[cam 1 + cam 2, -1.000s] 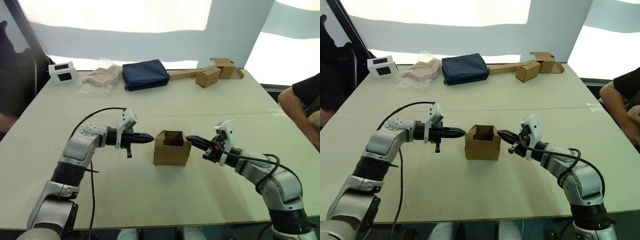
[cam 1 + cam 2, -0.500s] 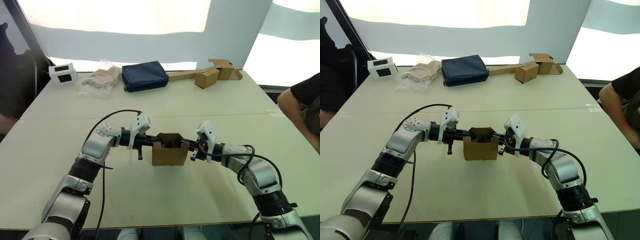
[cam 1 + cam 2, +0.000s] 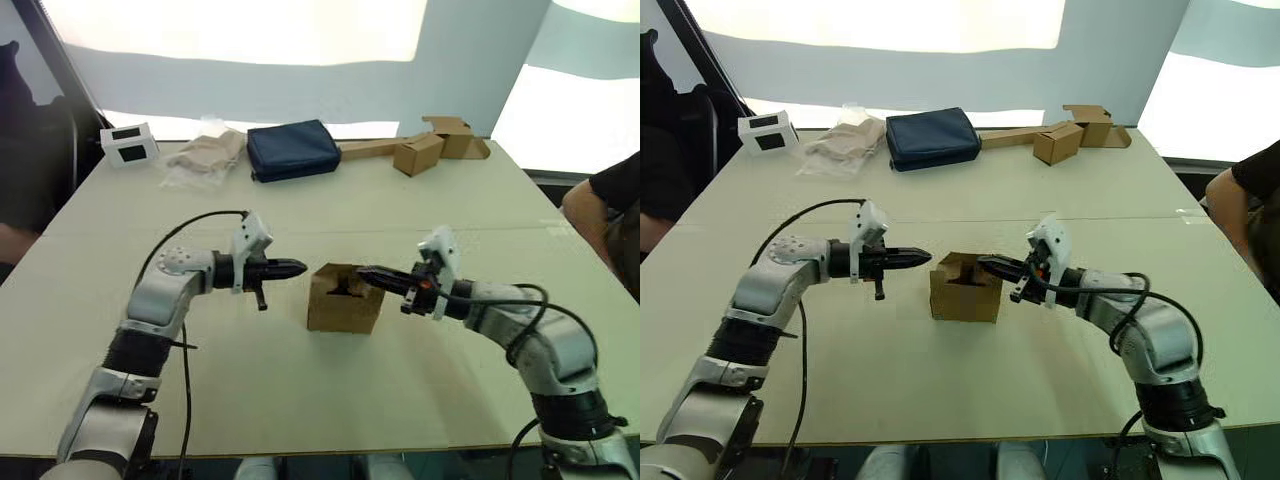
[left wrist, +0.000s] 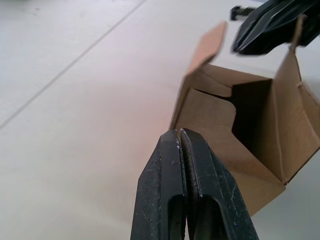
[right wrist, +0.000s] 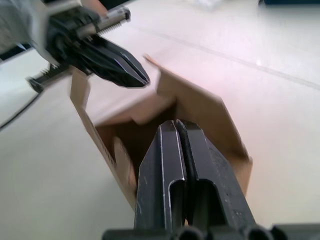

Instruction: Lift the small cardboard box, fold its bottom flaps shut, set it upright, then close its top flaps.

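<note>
The small cardboard box [image 3: 344,298] sits upright near the counter's [image 3: 330,400] middle, top flaps [image 4: 207,47] up and open. The right hand [image 3: 367,274] has its fingers pressed together, holding nothing, and its tip pokes over the box's right rim. The left hand [image 3: 299,268] has its fingers pressed together too, empty, and hovers just beside the box's left side without touching it.

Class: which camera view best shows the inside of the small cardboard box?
The left wrist view: the small cardboard box opens toward it, showing folded inner flaps. The right wrist view partly blocks it with the right pincer; the eye views show mostly its outside.
</note>
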Robot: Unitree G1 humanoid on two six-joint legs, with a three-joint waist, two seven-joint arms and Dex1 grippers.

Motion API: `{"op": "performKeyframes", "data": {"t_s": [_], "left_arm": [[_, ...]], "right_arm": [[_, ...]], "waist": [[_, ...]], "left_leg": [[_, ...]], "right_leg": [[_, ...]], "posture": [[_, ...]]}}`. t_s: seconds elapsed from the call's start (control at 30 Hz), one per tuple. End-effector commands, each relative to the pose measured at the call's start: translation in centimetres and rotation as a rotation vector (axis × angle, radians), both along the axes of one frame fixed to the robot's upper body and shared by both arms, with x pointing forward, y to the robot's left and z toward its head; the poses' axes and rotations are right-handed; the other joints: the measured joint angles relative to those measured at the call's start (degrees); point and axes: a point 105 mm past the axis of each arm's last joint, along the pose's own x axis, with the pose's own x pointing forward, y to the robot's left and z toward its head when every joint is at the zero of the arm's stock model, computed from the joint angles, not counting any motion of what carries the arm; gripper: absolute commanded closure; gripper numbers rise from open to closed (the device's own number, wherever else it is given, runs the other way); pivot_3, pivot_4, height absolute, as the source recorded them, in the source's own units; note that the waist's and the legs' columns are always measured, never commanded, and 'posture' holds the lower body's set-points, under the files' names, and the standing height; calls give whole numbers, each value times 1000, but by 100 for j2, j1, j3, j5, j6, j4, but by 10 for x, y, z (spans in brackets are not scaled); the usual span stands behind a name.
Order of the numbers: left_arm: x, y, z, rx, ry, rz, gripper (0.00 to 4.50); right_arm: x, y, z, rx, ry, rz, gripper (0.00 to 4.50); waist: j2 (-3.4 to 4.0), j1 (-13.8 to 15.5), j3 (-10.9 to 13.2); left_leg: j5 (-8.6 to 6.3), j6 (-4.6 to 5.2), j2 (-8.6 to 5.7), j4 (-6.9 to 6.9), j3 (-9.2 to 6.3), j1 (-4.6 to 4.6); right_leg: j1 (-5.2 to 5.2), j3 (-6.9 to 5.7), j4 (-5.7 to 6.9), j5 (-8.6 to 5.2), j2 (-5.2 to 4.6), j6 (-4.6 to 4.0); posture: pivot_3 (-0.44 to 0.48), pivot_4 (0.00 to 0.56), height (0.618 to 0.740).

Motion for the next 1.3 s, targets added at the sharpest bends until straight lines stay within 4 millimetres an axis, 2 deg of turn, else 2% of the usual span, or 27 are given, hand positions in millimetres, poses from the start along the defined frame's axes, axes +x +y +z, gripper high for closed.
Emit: {"op": "performKeyframes", "data": {"t_s": [0.03,0.1,0.2,0.27,0.4,0.53,0.63,0.8,1.07,1.2,1.3], "left_arm": [[2,11,15,-7,-43,17,4441],[10,12,11,18,-57,24,4441],[30,2,8,5,-66,33,4441],[37,-4,6,-2,-63,24,4441],[43,-30,-9,34,-45,-67,4441],[39,-43,-23,65,17,-168,4441],[37,-46,-29,114,24,-218,4441],[35,-48,-29,110,50,-264,4441],[39,-51,-24,92,43,-260,4441],[41,-49,-22,92,28,-248,4441],[45,-44,-8,55,5,-228,4441]], "right_arm": [[-17,-1,29,-3,-82,54,4500],[-23,3,31,-42,-98,78,4500],[-33,16,14,-139,-102,124,4500],[-35,20,6,-154,-92,131,4500],[-36,32,-18,-184,-49,146,4500],[-26,38,-34,-233,-52,104,4500],[-19,43,-36,-218,-53,55,4500],[2,40,-40,-235,-57,-53,4500],[5,43,-55,-286,-14,-35,4500],[3,41,-50,-258,-19,-34,4500],[-2,40,-36,-198,-44,-14,4500]], "waist": [[0,-6,0],[0,-7,0],[-2,14,1],[-5,14,1],[-6,-8,2],[-8,-21,3],[-8,-20,3],[-8,-9,3],[-8,-7,3],[-8,-9,3],[-8,-9,3]], "left_leg": [[0,0,0,0,1,0],[0,0,-2,0,2,0],[1,-1,-3,1,2,0],[2,-3,-5,5,9,-2],[2,-3,-10,5,18,-13],[1,-2,-9,4,19,-16],[1,-2,-6,3,16,-17],[2,-2,-7,4,15,-18],[0,0,-7,3,13,-21],[1,-1,-7,4,13,-20],[1,-1,-7,4,13,-20]], "right_leg": [[0,0,-1,0,-1,0],[0,0,-1,0,-1,-1],[0,-5,0,-2,5,-3],[2,-10,-1,-9,7,-16],[-3,-7,-11,-1,4,-1],[-9,-7,-11,0,7,0],[-15,-8,-3,-1,12,-1],[-15,-8,-2,-1,10,-1],[-15,-10,-5,-1,8,0],[-15,-10,-3,-1,8,0],[-15,-10,-3,-1,8,0]], "posture": [[0,150,740],[0,150,740],[0,150,740],[0,150,740],[0,150,740],[0,150,740],[0,150,740],[0,150,740],[0,150,740],[0,150,740],[0,150,740]]}}
